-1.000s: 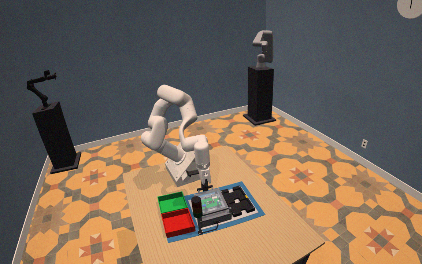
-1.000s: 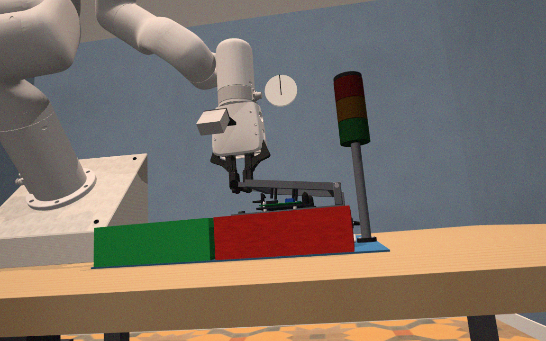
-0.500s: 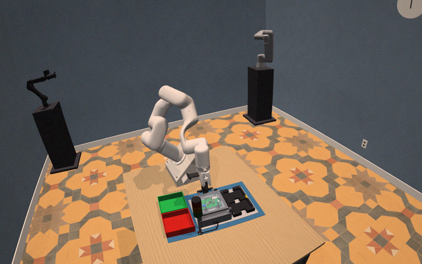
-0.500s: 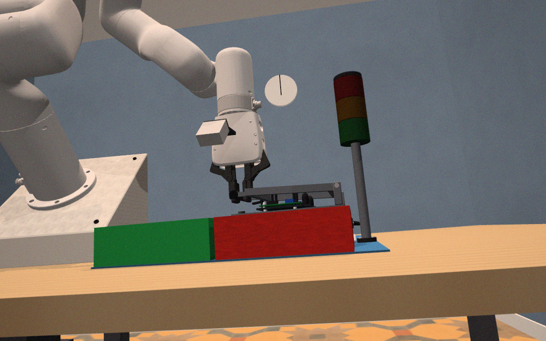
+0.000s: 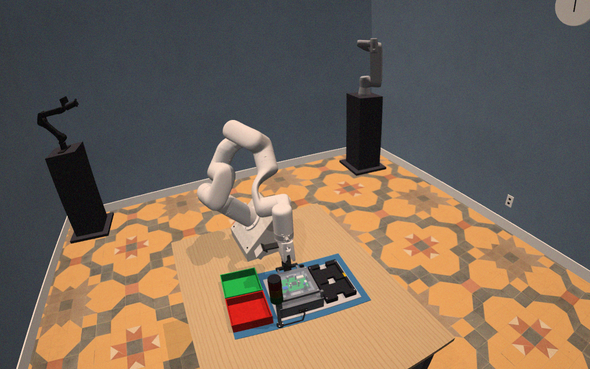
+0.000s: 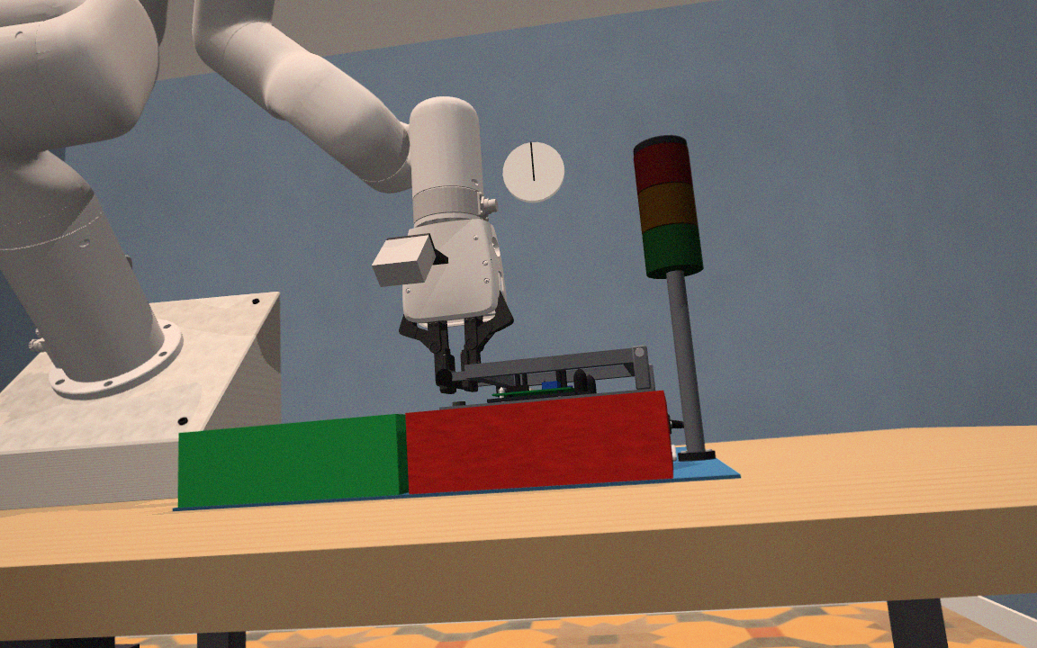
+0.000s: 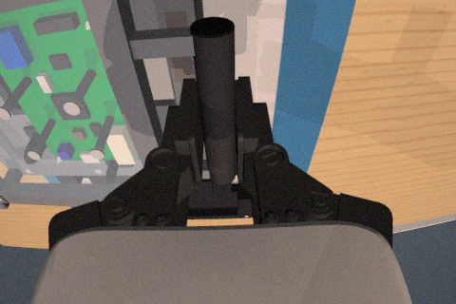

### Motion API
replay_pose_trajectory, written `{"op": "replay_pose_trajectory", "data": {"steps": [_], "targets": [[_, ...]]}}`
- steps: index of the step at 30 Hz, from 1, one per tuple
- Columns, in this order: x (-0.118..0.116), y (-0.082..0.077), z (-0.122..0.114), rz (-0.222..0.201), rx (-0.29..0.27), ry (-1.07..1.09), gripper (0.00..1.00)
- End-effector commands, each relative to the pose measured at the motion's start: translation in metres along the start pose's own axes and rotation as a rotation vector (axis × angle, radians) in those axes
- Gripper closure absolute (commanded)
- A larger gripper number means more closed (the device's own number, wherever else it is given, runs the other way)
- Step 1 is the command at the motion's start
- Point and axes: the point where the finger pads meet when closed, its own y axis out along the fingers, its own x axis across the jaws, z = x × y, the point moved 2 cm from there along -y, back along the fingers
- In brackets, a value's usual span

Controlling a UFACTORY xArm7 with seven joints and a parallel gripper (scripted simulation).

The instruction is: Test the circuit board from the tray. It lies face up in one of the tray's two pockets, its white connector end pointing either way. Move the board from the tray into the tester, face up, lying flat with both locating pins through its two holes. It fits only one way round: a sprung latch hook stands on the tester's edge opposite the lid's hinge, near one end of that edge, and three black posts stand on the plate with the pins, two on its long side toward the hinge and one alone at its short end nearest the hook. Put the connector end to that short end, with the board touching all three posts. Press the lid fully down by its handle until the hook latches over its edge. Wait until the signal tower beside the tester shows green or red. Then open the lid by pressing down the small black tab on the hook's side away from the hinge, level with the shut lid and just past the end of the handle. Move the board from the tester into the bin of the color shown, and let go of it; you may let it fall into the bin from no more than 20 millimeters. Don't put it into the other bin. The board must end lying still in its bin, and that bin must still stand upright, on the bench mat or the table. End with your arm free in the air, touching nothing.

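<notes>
The green circuit board [image 5: 298,282] lies in the tester [image 5: 299,293] under the see-through lid [image 6: 550,366]; it also shows in the wrist view [image 7: 60,83]. My gripper [image 6: 455,372] is shut on the lid's dark round handle [image 7: 216,95] at the lid's free edge, on the side nearest the arm's base. The lid lies nearly level over the board, just above the tester's top. The signal tower [image 6: 667,208] beside the tester shows dull red, amber and green bands, none plainly lit. The black tray [image 5: 332,279] stands right of the tester with both pockets empty.
The green bin [image 5: 241,282] and the red bin [image 5: 248,311] stand side by side left of the tester on the blue mat [image 5: 361,295]. In the exterior view the red bin [image 6: 538,439] hides the tester's body. The arm's base [image 5: 253,238] stands behind the mat.
</notes>
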Motion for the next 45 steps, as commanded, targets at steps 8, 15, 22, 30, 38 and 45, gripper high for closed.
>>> {"op": "replay_pose_trajectory", "data": {"steps": [8, 15, 22, 30, 38, 45], "targets": [[-0.0007, 0.0, -0.0009, 0.002, -0.002, -0.001, 1.0], [-0.0007, 0.0, -0.0009, 0.002, -0.002, -0.001, 0.78], [-0.0007, 0.0, -0.0009, 0.002, -0.002, -0.001, 0.78], [-0.0007, 0.0, -0.0009, 0.002, -0.002, -0.001, 0.78], [-0.0007, 0.0, -0.0009, 0.002, -0.002, -0.001, 0.78], [-0.0007, 0.0, -0.0009, 0.002, -0.002, -0.001, 0.78]]}}
